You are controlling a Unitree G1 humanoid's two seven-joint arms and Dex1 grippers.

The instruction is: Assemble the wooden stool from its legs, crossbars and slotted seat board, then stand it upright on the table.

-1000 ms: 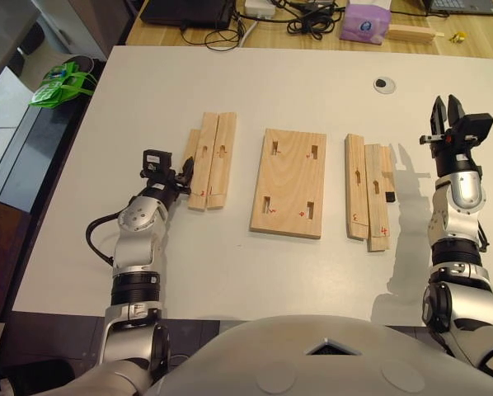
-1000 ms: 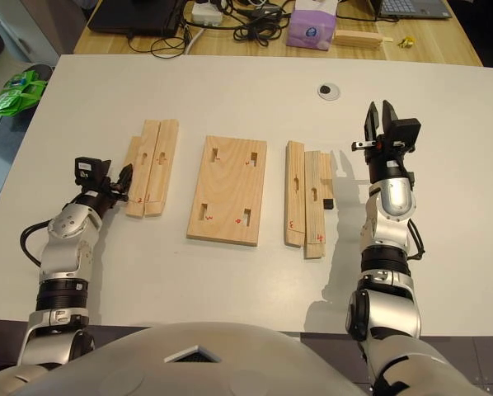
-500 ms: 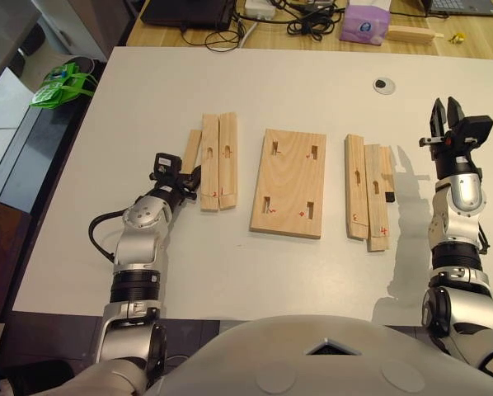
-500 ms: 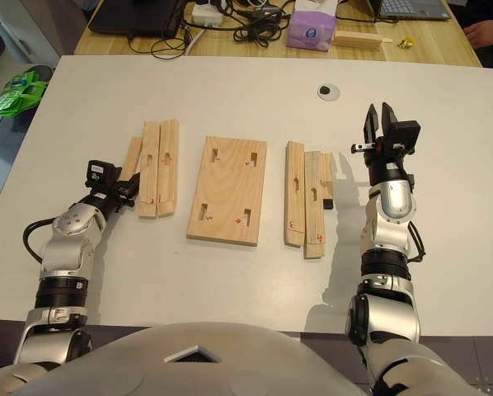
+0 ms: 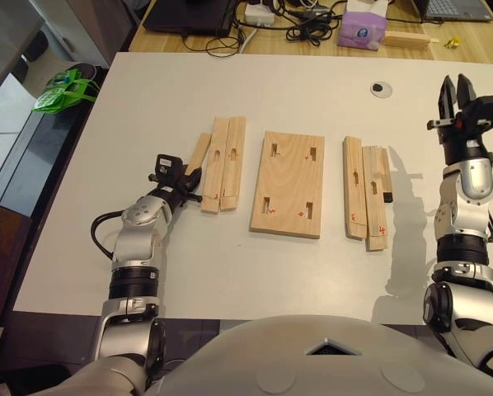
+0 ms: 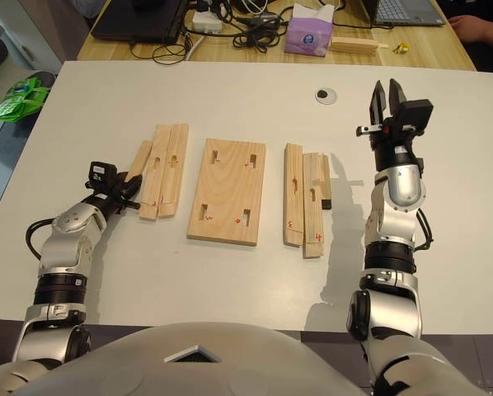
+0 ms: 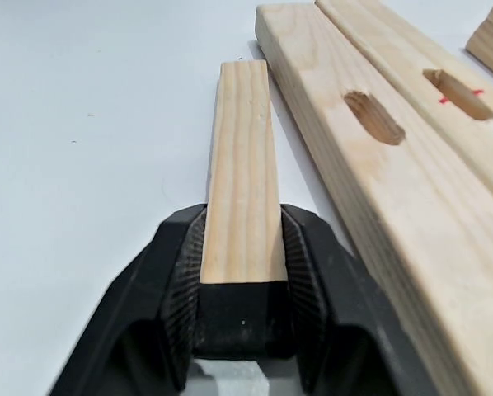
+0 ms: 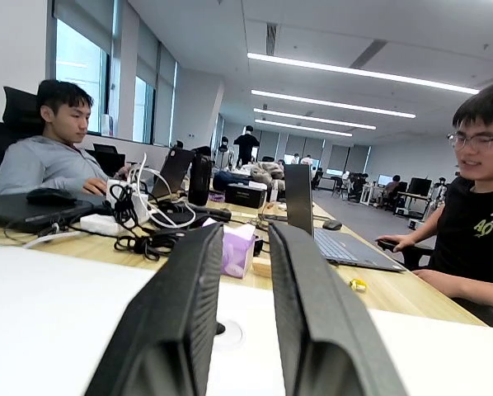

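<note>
My left gripper lies low on the table at the left, shut on the near end of a thin wooden crossbar. The left wrist view shows its pads clamping that crossbar. Two slotted legs lie side by side just right of the crossbar, slightly slanted. The slotted seat board lies flat in the middle. More legs and crossbars lie in a row to its right. My right gripper is raised at the far right, pointing up, open and holding nothing.
A small round black-and-white disc sits on the table behind the right-hand pieces. A small black item lies beside them. Past the table's far edge is a desk with cables, a purple tissue box and a wooden piece.
My left gripper has moved right with the crossbar, now slanted against the two legs, which shifted right and turned a little. My right gripper has risen and moved slightly right.
</note>
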